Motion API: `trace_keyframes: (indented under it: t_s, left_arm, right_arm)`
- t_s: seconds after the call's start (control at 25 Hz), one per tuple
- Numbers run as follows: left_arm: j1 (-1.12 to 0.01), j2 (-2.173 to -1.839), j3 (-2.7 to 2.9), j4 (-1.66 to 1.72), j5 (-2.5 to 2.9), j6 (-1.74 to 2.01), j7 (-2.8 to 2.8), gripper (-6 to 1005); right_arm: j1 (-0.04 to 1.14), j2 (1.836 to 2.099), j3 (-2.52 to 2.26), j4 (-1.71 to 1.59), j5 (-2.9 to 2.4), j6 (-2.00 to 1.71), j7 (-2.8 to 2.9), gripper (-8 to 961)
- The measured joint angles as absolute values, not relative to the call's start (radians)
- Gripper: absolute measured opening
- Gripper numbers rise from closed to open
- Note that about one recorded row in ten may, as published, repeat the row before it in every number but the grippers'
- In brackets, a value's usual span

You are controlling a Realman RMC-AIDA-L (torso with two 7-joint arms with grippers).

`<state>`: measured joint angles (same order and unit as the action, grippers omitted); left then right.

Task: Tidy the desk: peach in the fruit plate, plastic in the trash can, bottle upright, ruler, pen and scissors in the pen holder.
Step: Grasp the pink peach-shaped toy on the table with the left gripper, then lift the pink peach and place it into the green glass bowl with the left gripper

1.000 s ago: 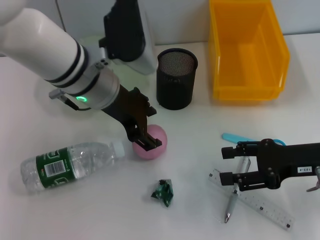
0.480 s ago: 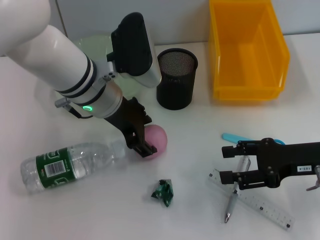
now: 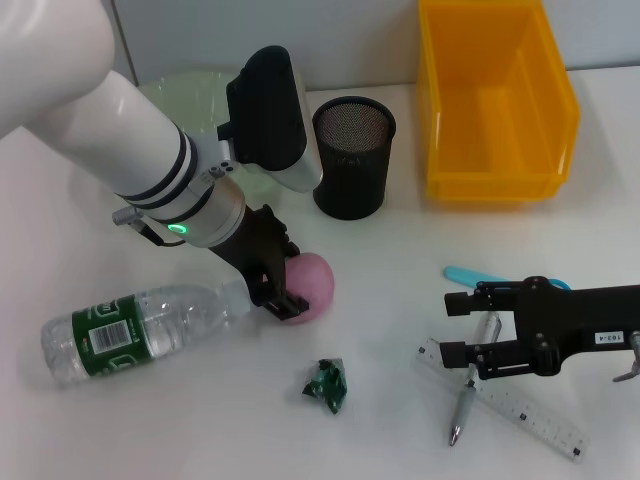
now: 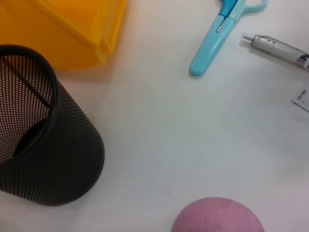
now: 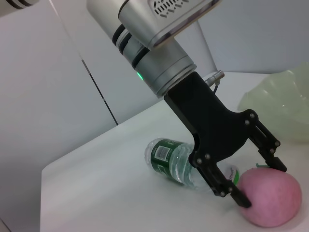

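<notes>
Peach first: in our head view the pink fruit lies on the white worktop, and our left gripper straddles it with fingers spread apart, one on each side. Just beside it lies the water bottle on its side, its green label carrying a barcode and white print too small for us to read. A crumpled green plastic scrap sits nearer us. Behind the arm we see the pale green fruit plate, the black mesh pen holder and the yellow bin. Our right gripper hovers over the pen and the clear ruler, with the blue scissors just behind it; its fingers stand apart. A white tag on that arm bears dark writing we cannot make out.

From the left wrist we see the peach near the pen holder, the yellow bin beyond, the scissors and the pen. The clear ruler's end shows small illegible print.

From the right wrist the left gripper has its open fingers either side of the peach, the bottle lying behind it and the plate farther off.
</notes>
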<state>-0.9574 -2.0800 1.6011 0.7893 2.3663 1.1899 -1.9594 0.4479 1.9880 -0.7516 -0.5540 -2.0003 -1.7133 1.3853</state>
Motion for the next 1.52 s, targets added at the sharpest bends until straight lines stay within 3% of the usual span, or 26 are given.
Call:
trace_keyframes:
  t_s: [0.2, 0.32, 1.0, 1.08, 1.2, 1.52]
  left_arm:
    - [-0.957, -2.080, 1.602, 0.787, 2.366, 1.186, -1.960, 717]
    - [-0.955, -2.080, 1.602, 0.788, 2.366, 1.190, -1.960, 482]
    - [-0.917, -2.075, 1.533, 0.878, 2.308, 1.270, -1.959, 358]
    - [-0.840, -2.069, 1.278, 1.015, 2.260, 1.344, -1.937, 344]
    - [-0.834, -2.068, 1.239, 1.017, 2.250, 1.342, -1.932, 323]
    - [-0.807, -2.069, 1.102, 0.953, 2.235, 1.086, -1.935, 279]
  right_arm:
    - [0.447, 1.988, -0.750, -0.555, -2.000, -1.713, 1.386, 787]
    - [0.447, 1.988, -0.750, -0.555, -2.000, -1.713, 1.387, 787]
    - [0.445, 1.988, -0.749, -0.555, -2.000, -1.714, 1.397, 788]
    - [0.445, 1.988, -0.749, -0.555, -2.000, -1.714, 1.397, 787]
    - [0.445, 1.988, -0.749, -0.555, -2.000, -1.716, 1.398, 787]
    - [0.444, 1.988, -0.749, -0.555, -2.000, -1.718, 1.399, 787]
